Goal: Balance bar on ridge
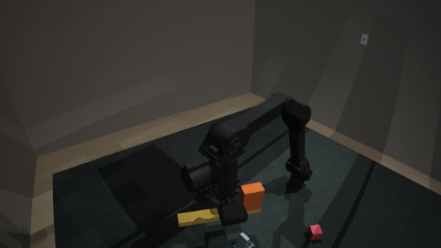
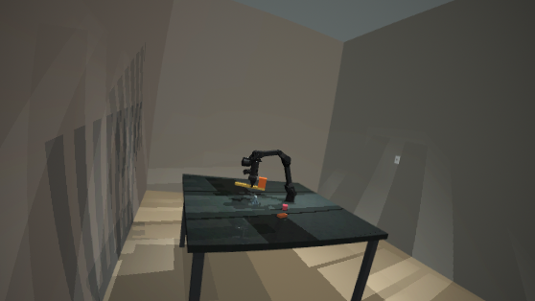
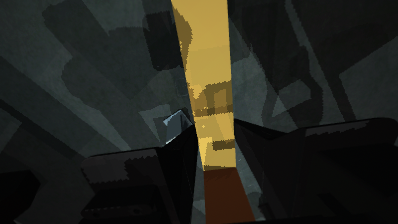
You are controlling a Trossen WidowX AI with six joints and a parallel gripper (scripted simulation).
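The room is closed in by plain brown-grey walls, with a small pale wall plate [image 1: 364, 39] [image 2: 397, 159] fixed to one of them. A dark table [image 1: 336, 158] [image 2: 218, 235] [image 3: 120, 55] is crossed by bands of shadow, and on it a small grey-blue ridge [image 1: 243, 242] [image 2: 255, 201] [image 3: 175, 127] is seen. Beyond the ridge, in the exterior view, the black arm [image 1: 262, 114] [image 2: 269, 153] is arched over, with its gripper [image 1: 233, 212] [image 2: 253, 183] [image 3: 213, 126] pointed down.

The gripper is clenched on the yellow bar [image 1: 197, 217] [image 2: 243, 184] [image 3: 207, 55]; its fingers are parted only by the bar's width, one set along each long side. The bar is held raised, beyond the ridge in the exterior view and apart from it, and is seen somewhat tilted there. By the bar's end, an orange block [image 1: 252, 197] [image 2: 262, 182] [image 3: 223, 195] is carried upright, close beside the gripper.

To the picture's right of the ridge, a pink cube [image 1: 315, 232] [image 2: 285, 207] is placed; nearer the exterior camera than the ridge, a flat orange piece [image 2: 282, 216] is seen. The bar has not been balanced on the ridge or let go.
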